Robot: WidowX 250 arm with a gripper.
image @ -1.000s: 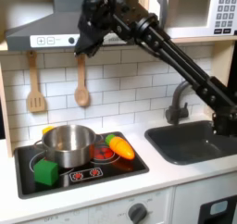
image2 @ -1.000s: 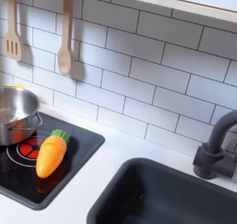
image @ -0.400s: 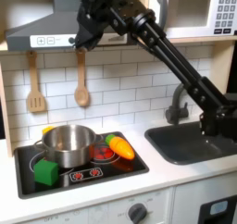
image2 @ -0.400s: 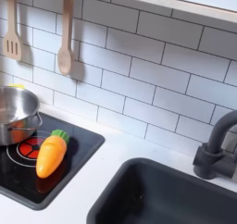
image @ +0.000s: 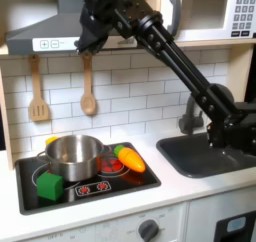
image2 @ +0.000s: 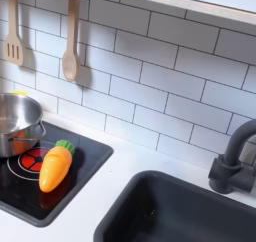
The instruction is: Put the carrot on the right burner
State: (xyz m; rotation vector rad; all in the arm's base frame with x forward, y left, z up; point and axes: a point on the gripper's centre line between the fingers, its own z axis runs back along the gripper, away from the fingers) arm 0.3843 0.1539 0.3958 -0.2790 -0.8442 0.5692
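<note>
above carrot (image: 130, 159): open | first exterior view's left: pot (image: 72, 156) close

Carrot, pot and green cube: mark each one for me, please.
carrot (image2: 54, 167), second exterior view, middle of the orange body.
pot (image: 72, 158), first exterior view, front of the steel wall.
green cube (image: 49, 186), first exterior view, its front face.

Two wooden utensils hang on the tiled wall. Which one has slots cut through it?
The slotted spatula, the one further to the first exterior view's left. Its flat blade has slits, while the wooden spoon beside it has a solid rounded bowl.
</note>
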